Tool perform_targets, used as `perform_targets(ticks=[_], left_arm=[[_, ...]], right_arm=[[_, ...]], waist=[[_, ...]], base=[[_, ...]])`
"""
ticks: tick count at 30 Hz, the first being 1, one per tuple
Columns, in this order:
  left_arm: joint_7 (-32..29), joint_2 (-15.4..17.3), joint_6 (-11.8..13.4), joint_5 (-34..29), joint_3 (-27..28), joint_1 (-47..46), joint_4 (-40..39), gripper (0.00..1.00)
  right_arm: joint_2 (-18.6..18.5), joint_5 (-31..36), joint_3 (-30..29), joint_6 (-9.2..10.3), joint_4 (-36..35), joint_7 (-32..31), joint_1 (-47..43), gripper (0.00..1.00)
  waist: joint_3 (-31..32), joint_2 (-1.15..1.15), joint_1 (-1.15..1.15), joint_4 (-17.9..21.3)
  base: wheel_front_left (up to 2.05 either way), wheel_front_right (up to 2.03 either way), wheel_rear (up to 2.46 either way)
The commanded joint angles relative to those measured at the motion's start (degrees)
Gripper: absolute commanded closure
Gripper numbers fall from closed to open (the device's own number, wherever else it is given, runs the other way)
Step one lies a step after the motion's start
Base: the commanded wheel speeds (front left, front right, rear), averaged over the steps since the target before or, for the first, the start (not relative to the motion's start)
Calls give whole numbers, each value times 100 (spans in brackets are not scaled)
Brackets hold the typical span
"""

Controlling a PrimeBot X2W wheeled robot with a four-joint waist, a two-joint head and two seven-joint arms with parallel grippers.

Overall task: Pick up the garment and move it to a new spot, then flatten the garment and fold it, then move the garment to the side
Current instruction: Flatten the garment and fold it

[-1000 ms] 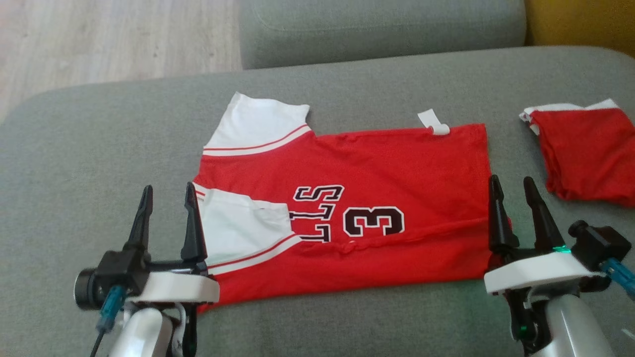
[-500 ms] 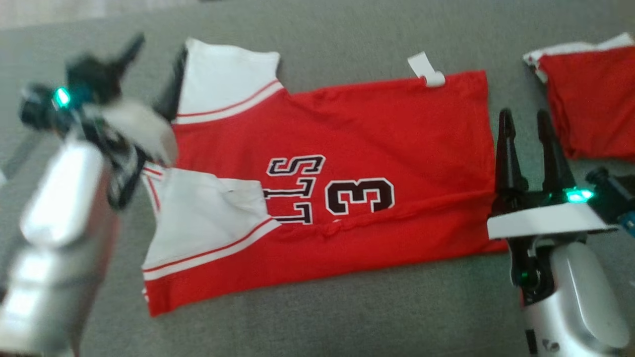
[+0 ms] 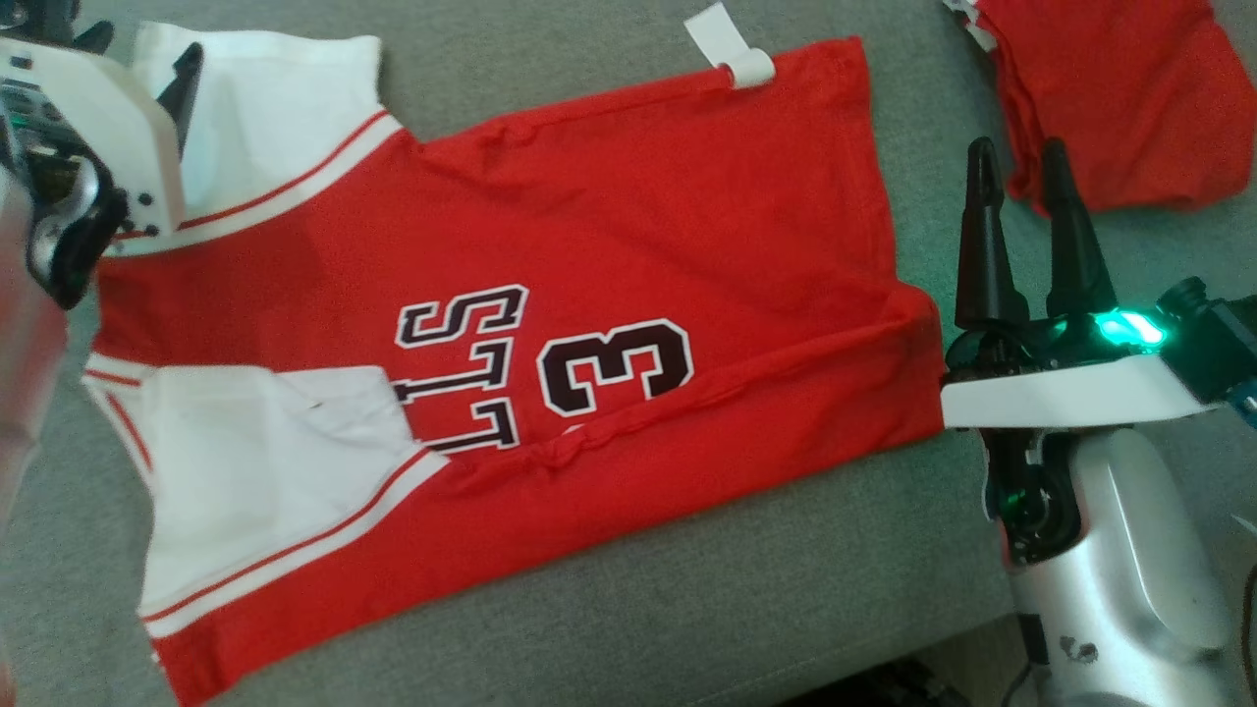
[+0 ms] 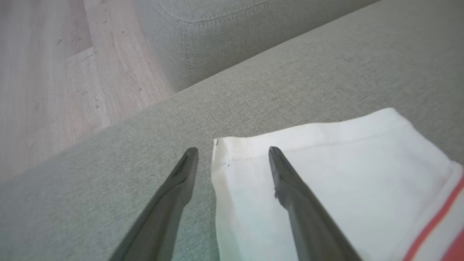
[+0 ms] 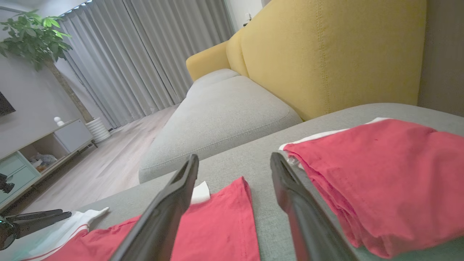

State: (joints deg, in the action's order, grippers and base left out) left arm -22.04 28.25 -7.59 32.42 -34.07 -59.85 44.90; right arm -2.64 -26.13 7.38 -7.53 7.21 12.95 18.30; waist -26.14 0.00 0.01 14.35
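Observation:
The red jersey [image 3: 609,226] with white sleeves and a black "3" lies partly folded on the grey sofa cushion [image 3: 687,589]. My left gripper [image 3: 137,59] is at its far left sleeve [image 4: 326,174]. Its fingers are open and straddle the sleeve's white corner, one over the cloth, one over bare cushion. Just off the jersey's right hem [image 5: 217,224], my right gripper [image 3: 1016,152] stands open with nothing between its fingers. In the right wrist view the gripper [image 5: 235,156] points across the cushion between the two red garments.
A second red garment [image 3: 1120,98] lies folded at the far right, close to the right gripper. A white tag [image 3: 732,54] sticks out of the jersey's far edge. Wooden floor [image 4: 54,72] lies beyond the cushion's left edge. A yellow sofa back [image 5: 326,54] rises behind.
The head camera has tipped down and closer. My left arm has swung up from the near sleeve to the far sleeve's corner. The right gripper stays by the hem.

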Motion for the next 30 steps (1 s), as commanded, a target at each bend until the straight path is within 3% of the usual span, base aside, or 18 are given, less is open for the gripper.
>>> perform_targets(ticks=[1, 14, 15, 16, 17, 22, 30], left_arm=[[-50, 394, 11, 121, 27, -355, -22, 0], [-327, 503, 10, 674, -510, -612, 515, 0], [-404, 483, 10, 781, -564, -600, 500, 11], [-467, 462, 10, 893, -623, -584, 460, 91], [-524, 445, 10, 1008, -681, -566, 412, 100], [-429, 386, 10, 1501, -899, -490, 87, 100], [879, 181, 10, 1470, -1181, -429, -379, 100]], right_arm=[[-24, -39, 114, 4, -227, 76, 56, 0], [-24, -29, 78, 4, -287, 122, 51, 0], [-24, -24, 69, 4, -281, 122, 50, 0], [-24, -15, 51, 4, -271, 119, 49, 0], [-24, -5, 30, 4, -260, 113, 47, 0], [-23, 256, -12, 4, -209, -43, 84, 0], [-23, 1054, -427, 4, 0, -898, 400, 0]], waist=[[-170, 0, -1, 161], [-277, 0, -1, 209], [-272, 0, -1, 202], [-257, 0, -1, 184], [-236, 0, -1, 161], [-23, 0, -1, -57], [473, 0, -1, -760]], base=[[0, 0, 0], [0, 0, 0], [0, 0, 0], [0, 0, 0], [0, 0, 0], [0, 0, 0], [0, 0, 0]])
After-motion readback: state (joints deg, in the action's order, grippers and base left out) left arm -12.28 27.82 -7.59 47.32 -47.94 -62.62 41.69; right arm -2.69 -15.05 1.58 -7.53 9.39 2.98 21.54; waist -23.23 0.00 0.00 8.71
